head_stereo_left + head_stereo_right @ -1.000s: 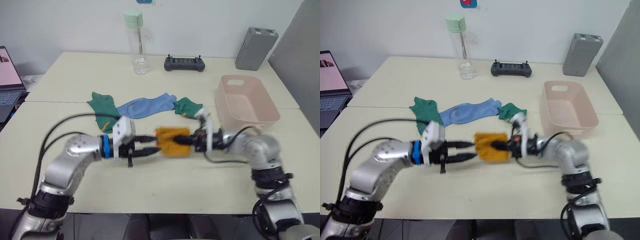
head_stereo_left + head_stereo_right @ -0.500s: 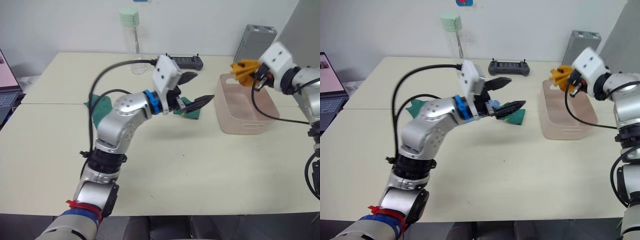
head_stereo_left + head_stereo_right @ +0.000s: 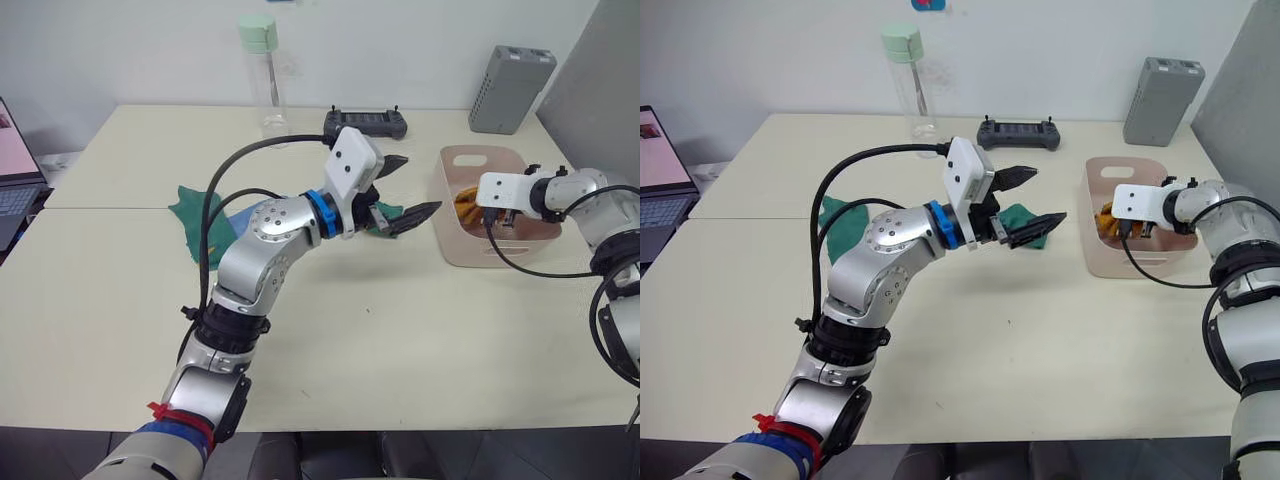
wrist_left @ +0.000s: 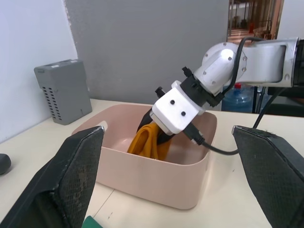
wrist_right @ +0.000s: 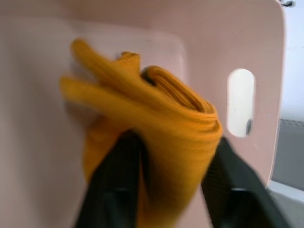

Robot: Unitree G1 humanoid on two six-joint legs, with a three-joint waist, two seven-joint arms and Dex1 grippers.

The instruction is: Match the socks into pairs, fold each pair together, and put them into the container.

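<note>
The folded yellow pair of socks [image 5: 156,114] is down inside the pink container [image 3: 452,245], with my right gripper [image 3: 472,208] opening around it. In the left wrist view the yellow pair [image 4: 145,140] is still between that gripper's jaws. My left gripper [image 3: 420,185] is open and empty, raised above the table left of the container. Beneath it lies a green sock [image 3: 1028,222]. A second green sock [image 3: 198,215] and a blue sock [image 3: 238,216] lie further left, partly hidden by my left arm.
At the back of the table stand a clear water bottle [image 3: 262,75], a black controller [image 3: 365,124] and a grey ribbed box [image 3: 510,88]. A laptop [image 3: 14,160] sits at the far left edge.
My right gripper carried the yellow pair from the table's middle up over the container and has now lowered it inside. My left arm let go, rose and swung right.
</note>
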